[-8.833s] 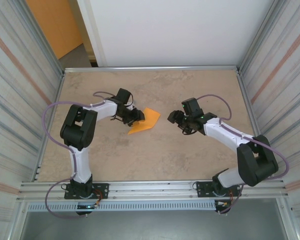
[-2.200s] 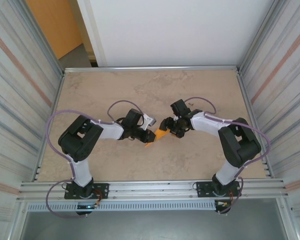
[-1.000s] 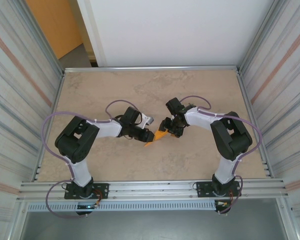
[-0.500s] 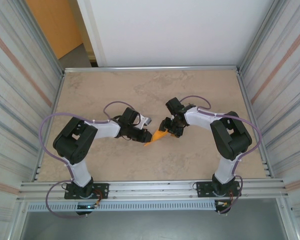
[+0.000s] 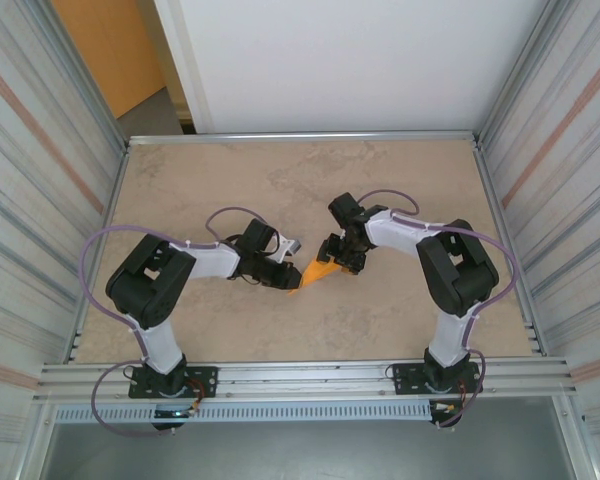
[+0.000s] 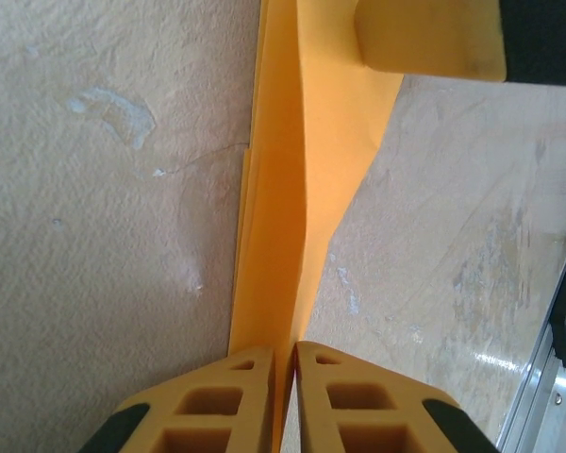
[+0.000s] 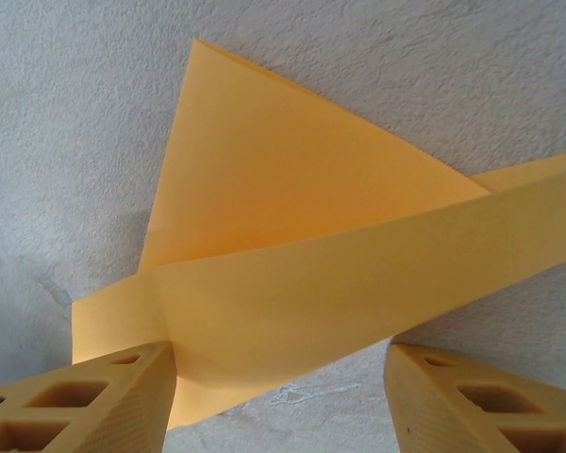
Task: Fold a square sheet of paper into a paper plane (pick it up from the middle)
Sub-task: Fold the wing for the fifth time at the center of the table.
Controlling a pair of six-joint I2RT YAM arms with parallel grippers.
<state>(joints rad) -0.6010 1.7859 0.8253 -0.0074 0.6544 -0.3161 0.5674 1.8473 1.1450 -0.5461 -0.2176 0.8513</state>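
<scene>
Mottled beige table (image 5: pixel 280 330) bears orange paper (image 5: pixel 320 272); corrugated metal walls (image 5: pixel 40 200).

Bright, even, diffuse light fills the overhead view, leaving only faint, soft shadows on the beige mottled stone-look tabletop (image 5: pixel 400 320). The left wrist view has a white glare streak on that surface at lower right. Close up, the thin bright-orange folded paper sheet (image 7: pixel 292 189) casts a soft-edged shadow beneath itself.

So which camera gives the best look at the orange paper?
The right wrist view: the folded orange paper spreads wide, its triangular face and crossing flap plain. The left wrist view sees a narrow strip pinched in the left gripper. The top external view gives a small, distant sliver.
</scene>
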